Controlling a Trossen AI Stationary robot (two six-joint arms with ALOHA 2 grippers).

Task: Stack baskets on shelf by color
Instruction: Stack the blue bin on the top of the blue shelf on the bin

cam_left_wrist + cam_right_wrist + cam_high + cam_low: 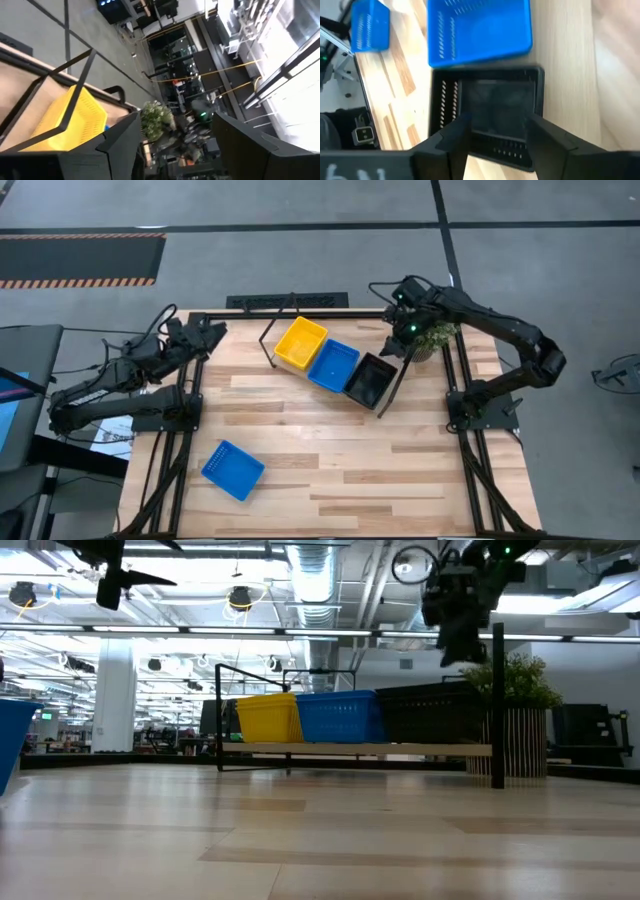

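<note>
Hovering above the black basket (490, 117) on the shelf (360, 749), your right gripper (495, 135) has jaws parted, holding nothing. Yellow basket (300, 344), blue basket (333, 365), then black sit colour-sorted. Left gripper (175, 145): open, idle.

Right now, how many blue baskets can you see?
2. One blue basket sits on the shelf between the yellow basket and the black basket. The other blue basket lies alone on the table. Stacked ones could be hidden.
</note>
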